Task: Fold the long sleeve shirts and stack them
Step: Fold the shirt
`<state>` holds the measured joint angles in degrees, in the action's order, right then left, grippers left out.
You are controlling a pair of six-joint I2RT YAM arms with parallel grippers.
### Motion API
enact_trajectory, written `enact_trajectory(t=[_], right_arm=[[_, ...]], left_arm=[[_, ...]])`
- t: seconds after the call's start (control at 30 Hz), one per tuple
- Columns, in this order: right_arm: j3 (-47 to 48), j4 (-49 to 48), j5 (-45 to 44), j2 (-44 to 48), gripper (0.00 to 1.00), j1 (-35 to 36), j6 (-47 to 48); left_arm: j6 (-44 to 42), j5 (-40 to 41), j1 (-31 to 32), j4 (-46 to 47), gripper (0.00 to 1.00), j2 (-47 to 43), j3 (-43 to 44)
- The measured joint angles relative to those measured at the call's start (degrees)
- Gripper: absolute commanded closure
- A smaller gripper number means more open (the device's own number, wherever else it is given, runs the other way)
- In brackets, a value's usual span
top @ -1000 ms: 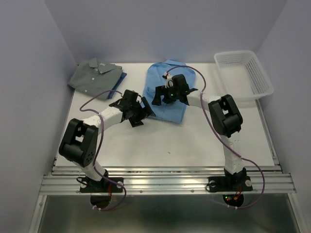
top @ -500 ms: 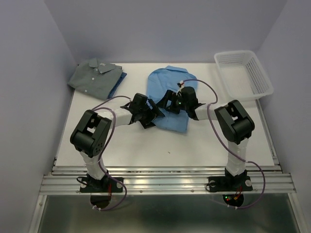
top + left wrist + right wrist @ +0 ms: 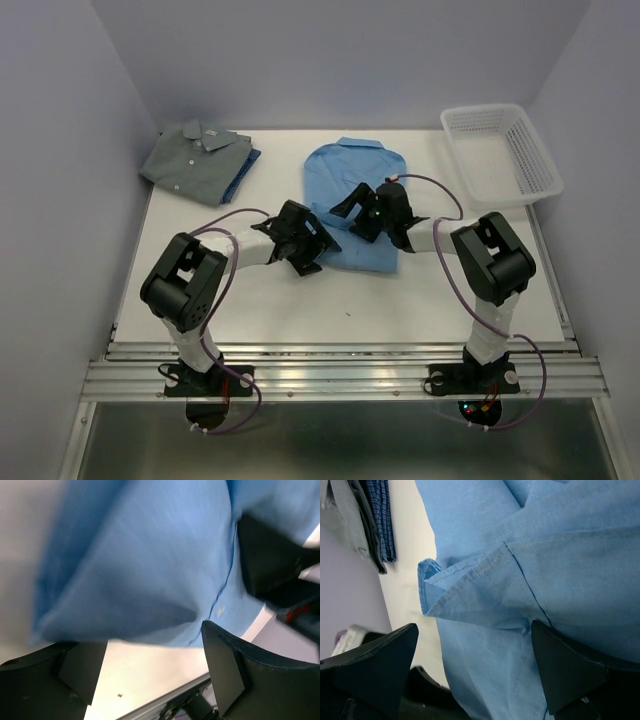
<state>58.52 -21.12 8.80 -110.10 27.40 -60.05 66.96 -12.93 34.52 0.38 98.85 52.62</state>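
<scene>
Light sky-blue folded cloth shirt (image 3: 352,172) mid-frame. L gripper (image 3: 322,243) at its lower-left edge, fingers spread. R gripper (image 3: 356,213) over shirt centre, fingers spread wide, pinching nothing.

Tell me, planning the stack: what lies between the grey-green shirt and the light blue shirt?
Edge of a dark blue checked cloth under the grey-green shirt, then bare table to light blue shirt, per top view.
</scene>
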Motion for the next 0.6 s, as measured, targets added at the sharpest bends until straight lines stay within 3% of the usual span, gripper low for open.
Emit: enact_trajectory(t=[0.37, 0.6], right_arm=[[-7.1, -0.8, 1.9, 5.5, 0.00, 5.4, -4.3], [-2.1, 2.8, 1.4, 5.5, 0.00, 9.1, -1.7]], left_arm=[[-6.6, 6.0, -14.4, -3.7, 0.15, 3.7, 7.1], [-13.4, 12.2, -19.4, -9.1, 0.11, 3.7, 9.8]])
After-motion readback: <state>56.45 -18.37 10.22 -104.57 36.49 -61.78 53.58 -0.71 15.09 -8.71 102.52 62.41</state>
